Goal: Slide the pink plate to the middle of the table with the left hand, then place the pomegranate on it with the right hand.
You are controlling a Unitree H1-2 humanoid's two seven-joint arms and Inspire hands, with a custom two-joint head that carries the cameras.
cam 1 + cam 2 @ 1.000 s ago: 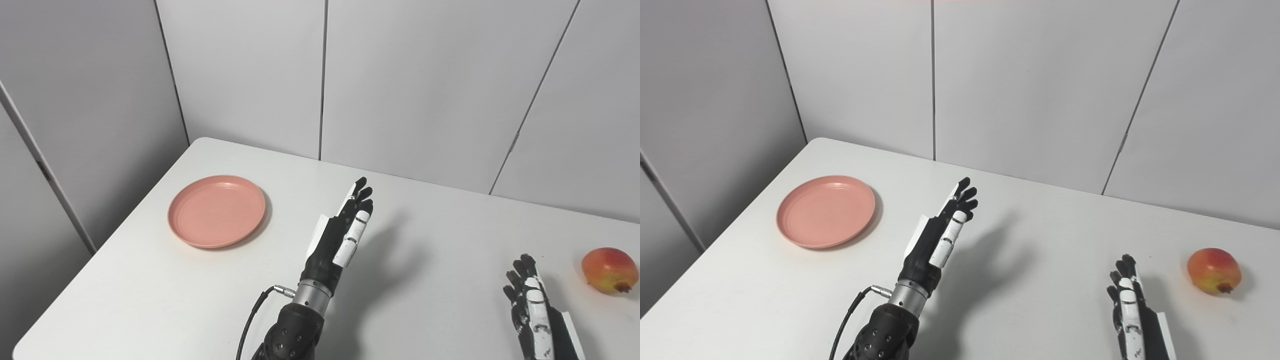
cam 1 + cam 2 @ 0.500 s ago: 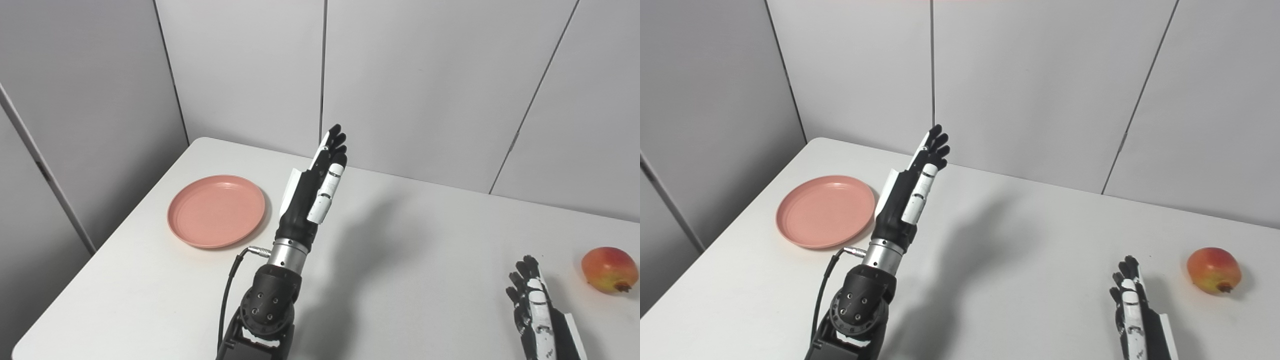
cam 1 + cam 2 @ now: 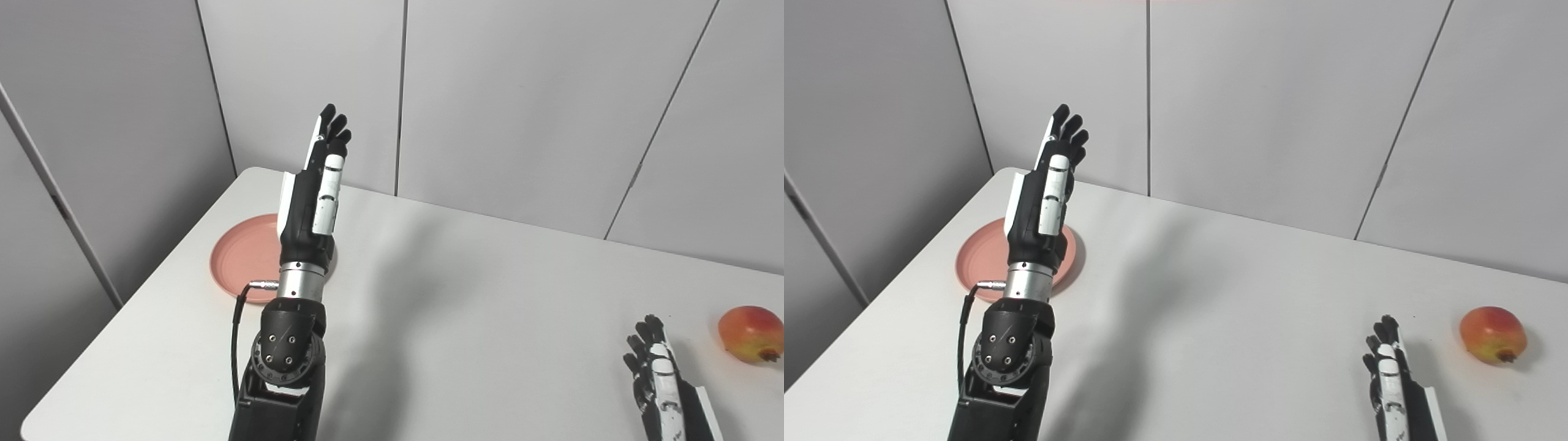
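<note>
Pink plate (image 3: 242, 263) lies empty; left hand (image 3: 312, 196) raised above it, fingers spread, holding nothing; pomegranate (image 3: 750, 334) on the surface (image 3: 465, 318)

Left robot hand (image 3: 312, 196) raised upright, fingers extended, empty; right robot hand (image 3: 1390, 392) low, fingers extended

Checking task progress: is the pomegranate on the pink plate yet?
No, the pomegranate sits on the table far from the pink plate.
</note>
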